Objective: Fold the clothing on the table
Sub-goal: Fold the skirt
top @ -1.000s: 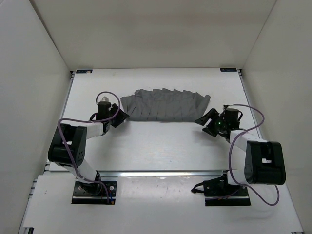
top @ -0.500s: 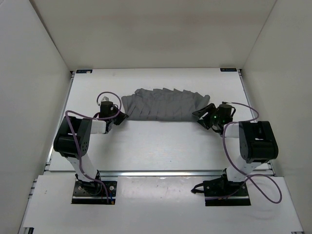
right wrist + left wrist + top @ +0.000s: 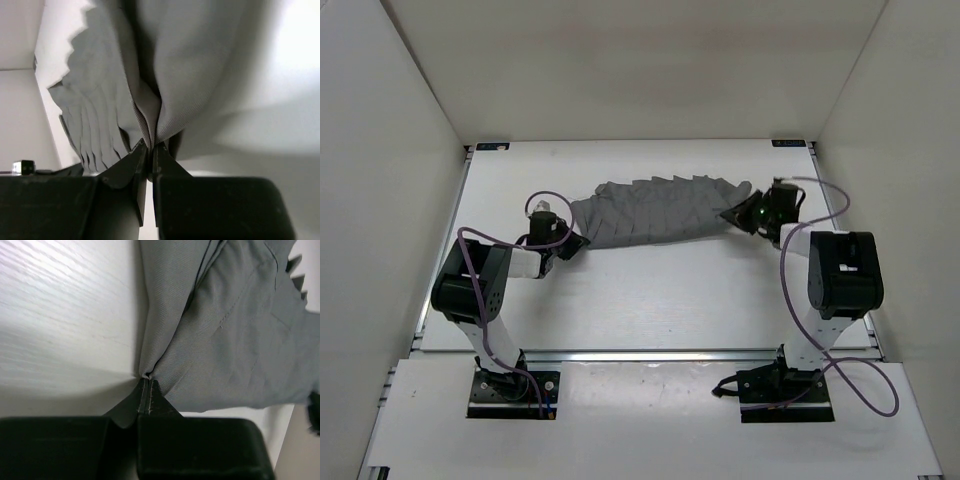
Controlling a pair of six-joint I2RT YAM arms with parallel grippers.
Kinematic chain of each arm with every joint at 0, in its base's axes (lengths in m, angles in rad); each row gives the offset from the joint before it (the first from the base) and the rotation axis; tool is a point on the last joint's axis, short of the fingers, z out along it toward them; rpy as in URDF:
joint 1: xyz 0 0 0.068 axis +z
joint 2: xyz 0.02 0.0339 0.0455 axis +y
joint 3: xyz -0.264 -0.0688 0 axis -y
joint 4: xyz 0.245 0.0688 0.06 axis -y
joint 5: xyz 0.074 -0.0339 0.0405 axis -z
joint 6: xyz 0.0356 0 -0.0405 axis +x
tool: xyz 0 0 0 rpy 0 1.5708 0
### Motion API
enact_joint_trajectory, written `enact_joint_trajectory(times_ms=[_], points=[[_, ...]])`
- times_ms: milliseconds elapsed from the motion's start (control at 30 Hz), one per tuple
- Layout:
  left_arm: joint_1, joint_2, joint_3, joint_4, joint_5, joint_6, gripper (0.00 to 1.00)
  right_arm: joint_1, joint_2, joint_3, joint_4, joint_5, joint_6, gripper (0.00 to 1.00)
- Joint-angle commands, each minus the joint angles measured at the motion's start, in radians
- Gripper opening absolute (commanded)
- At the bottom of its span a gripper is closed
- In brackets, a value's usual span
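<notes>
Top view: the clothing lies on the far half of the table, its long axis running left to right between the claws. The left claw is at the near left corner and the right claw at the right end.

Left wrist view: the claw is closed on the fabric edge.

Right wrist view: the claw is closed on a bunched fold.

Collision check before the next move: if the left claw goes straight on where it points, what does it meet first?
The pleated mid-grey fabric garment: the left claw is shut on its edge, and the cloth spreads directly ahead. What lies beyond it is unclear.
</notes>
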Motion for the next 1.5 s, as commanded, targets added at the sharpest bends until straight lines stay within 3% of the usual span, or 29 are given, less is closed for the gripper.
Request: enact_joint_trajectory(times_ms=[0,133,333,533,733,867,900,967,1033,1067,1100,1200,1333,1400,1467], points=[[-0.028,-0.037,-0.046,-0.014,-0.001,0.018,0.00,0.049,-0.079,0.234,-0.130,-0.015,-0.271,0.00],[-0.047,-0.034,-0.062,0.011,-0.001,0.003,0.00,0.180,0.014,0.489,-0.309,-0.084,-0.436,0.00],[-0.042,-0.022,-0.068,0.018,-0.001,0.007,0.00,0.443,0.273,0.829,-0.398,-0.271,-0.504,0.00],[-0.035,-0.020,-0.079,0.040,0.031,0.016,0.00,0.609,0.483,1.070,-0.608,-0.258,-0.573,0.01],[-0.022,-0.021,-0.108,0.087,0.062,0.016,0.00,0.628,0.621,1.135,-0.699,-0.258,-0.547,0.00],[-0.019,-0.002,-0.119,0.124,0.094,0.024,0.00,0.622,0.622,1.085,-0.641,-0.295,-0.510,0.01],[-0.016,0.001,-0.120,0.130,0.109,0.023,0.02,0.623,0.622,1.086,-0.639,-0.322,-0.511,0.04],[-0.012,0.006,-0.128,0.156,0.129,0.018,0.19,0.619,0.619,1.103,-0.633,-0.376,-0.553,0.11],[-0.004,-0.013,-0.131,0.169,0.139,0.021,0.34,0.617,0.576,1.089,-0.613,-0.399,-0.579,0.31],[-0.007,-0.020,-0.134,0.167,0.148,0.013,0.37,0.626,0.530,1.056,-0.587,-0.410,-0.602,0.36],[-0.004,-0.045,-0.139,0.160,0.158,0.003,0.40,0.628,0.507,1.019,-0.531,-0.417,-0.615,0.44],[0.025,-0.138,-0.159,0.123,0.159,-0.017,0.54,0.625,0.335,0.848,-0.326,-0.462,-0.596,0.54],[0.045,-0.337,-0.178,-0.032,0.119,0.007,0.58,0.597,0.097,0.594,-0.003,-0.479,-0.473,0.59],[0.062,-0.439,-0.200,-0.099,0.077,0.024,0.59,0.587,-0.042,0.488,0.078,-0.404,-0.450,0.72],[0.077,-0.574,-0.203,-0.167,0.054,0.053,0.61,0.583,-0.143,0.388,0.121,-0.329,-0.448,0.99]])
